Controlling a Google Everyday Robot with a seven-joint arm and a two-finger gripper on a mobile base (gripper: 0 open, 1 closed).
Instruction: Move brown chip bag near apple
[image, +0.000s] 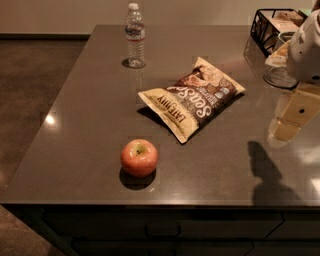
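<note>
The brown chip bag (192, 97) lies flat in the middle of the dark grey table (80, 125), with white script and "LATE JULY" lettering facing up. The apple (139, 157) is red-pink with a yellowish patch at the stem and stands near the table's front edge, a short way in front and to the left of the bag. My gripper (292, 119) hangs from the white arm (306, 47) at the right edge of the view, above the table and well to the right of the bag. It touches neither the bag nor the apple.
A clear water bottle (135, 36) stands upright at the back of the table. A black wire basket (272, 26) with items and a glass-like dish (278, 75) sit at the back right. The arm's shadow (265, 170) falls at front right. The floor lies to the left.
</note>
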